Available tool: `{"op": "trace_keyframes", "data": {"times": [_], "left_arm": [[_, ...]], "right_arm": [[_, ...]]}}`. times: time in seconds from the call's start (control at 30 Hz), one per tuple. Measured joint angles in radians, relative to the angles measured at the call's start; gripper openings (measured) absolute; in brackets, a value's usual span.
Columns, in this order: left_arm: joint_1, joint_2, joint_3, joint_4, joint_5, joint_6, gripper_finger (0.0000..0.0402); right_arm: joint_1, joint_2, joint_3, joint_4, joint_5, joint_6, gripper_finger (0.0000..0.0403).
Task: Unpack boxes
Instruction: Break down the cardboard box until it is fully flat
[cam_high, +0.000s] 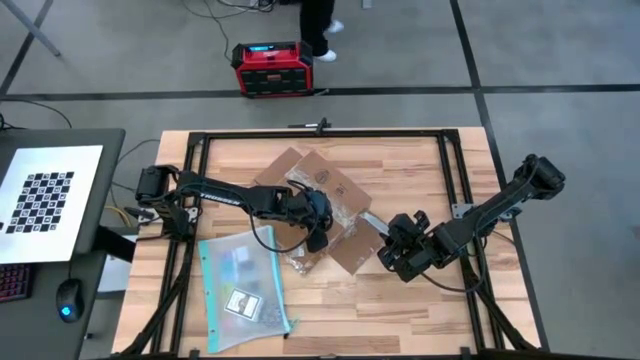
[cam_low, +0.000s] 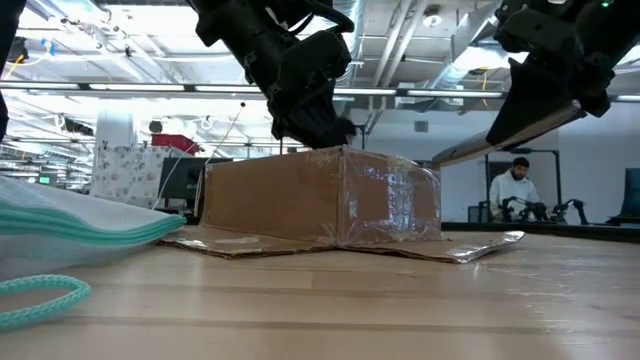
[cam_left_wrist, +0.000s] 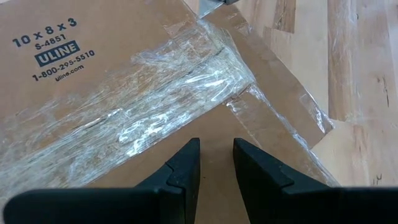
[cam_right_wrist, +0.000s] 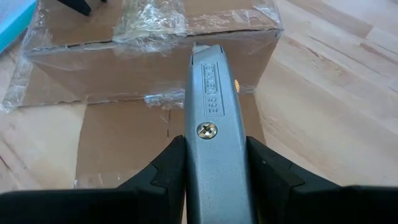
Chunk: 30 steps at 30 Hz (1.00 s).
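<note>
The plain brown corrugated cardboard box (cam_high: 318, 205) sat near the middle of the slatted wooden table (cam_high: 400, 310), flaps spread flat on the boards. The left gripper (cam_high: 316, 238) hung over the box's near side, above a flap. The right gripper (cam_high: 397, 245) stood just right of the box, holding a grey metal utility knife (cam_right_wrist: 209, 118) (tip towards the box wall). A clear teal-edged plastic pouch (cam_high: 240, 280) lay left of the box, nearer the front edge.
</note>
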Motion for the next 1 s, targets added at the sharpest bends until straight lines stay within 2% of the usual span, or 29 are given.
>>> {"op": "trace_keyframes", "data": {"times": [0.43,0.67,1.0], "left_arm": [[0.000,0.000,0.000,-0.001,0.000,0.003,0.0082],[0.000,0.000,0.000,0.000,0.001,0.003,0.0082],[0.000,0.000,0.000,-0.001,0.001,0.003,0.0082]], "right_arm": [[-0.006,-0.002,0.000,0.014,-0.002,0.000,0.0119],[-0.006,-0.014,0.042,-0.099,-0.010,-0.005,0.0119],[-0.013,-0.014,0.016,-0.083,-0.012,0.023,0.0119]]}}
